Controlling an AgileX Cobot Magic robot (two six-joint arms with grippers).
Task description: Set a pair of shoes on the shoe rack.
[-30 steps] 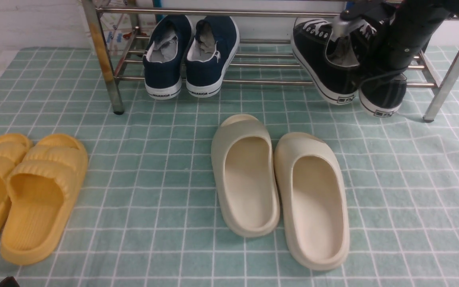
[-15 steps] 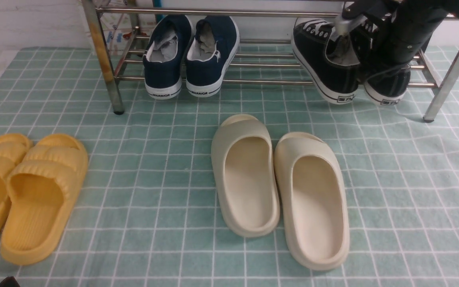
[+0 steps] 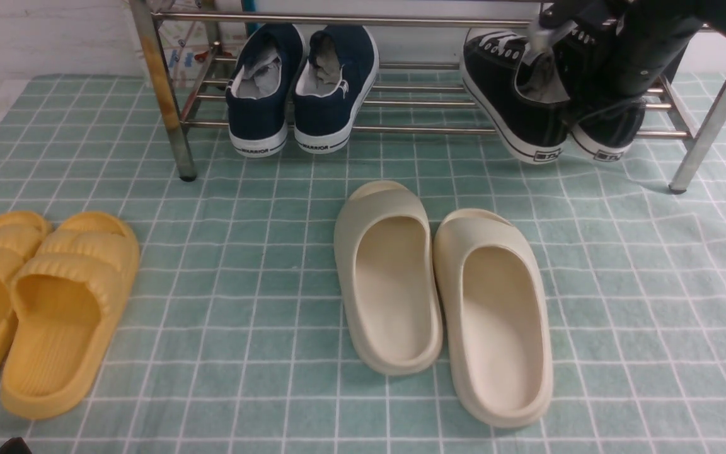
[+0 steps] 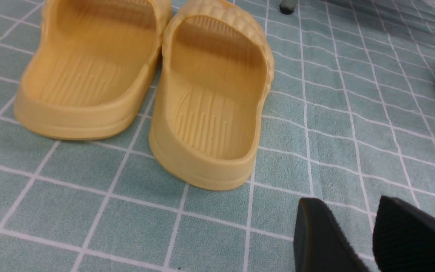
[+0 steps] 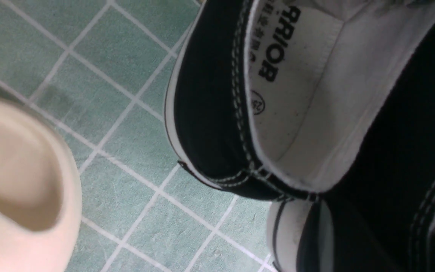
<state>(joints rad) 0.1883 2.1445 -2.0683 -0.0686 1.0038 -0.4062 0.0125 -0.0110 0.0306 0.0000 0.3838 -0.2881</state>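
Note:
The two black canvas sneakers are together at my right gripper [image 3: 555, 44], which is opening at their adjoining inner collars. The left sneaker [image 3: 514, 107] is tilted, toe over the steel shoe rack's [image 3: 401, 129] lower bars and heel past the front bar. The right sneaker's heel [image 3: 609, 135] shows below my arm, also at the front bar. In the right wrist view the left sneaker [image 5: 210, 94] shows its white lining, with the other heel [image 5: 289, 234] beside it. My left gripper [image 4: 346, 204] is open and empty, low over the cloth near the yellow slides.
Navy WARRIOR slip-ons [image 3: 303, 88] sit on the rack's left part, by the rust-stained leg [image 3: 161, 88]. Cream slides [image 3: 438, 296] lie mid-cloth, in front of the rack. Yellow slides [image 3: 41, 302] lie at front left. The rack's right leg [image 3: 709, 120] stands beside my right arm.
My right gripper has carried the right black sneaker back and slightly up onto the rack; the right sneaker's heel has drawn in toward the front bar. The left arm is unmoved.

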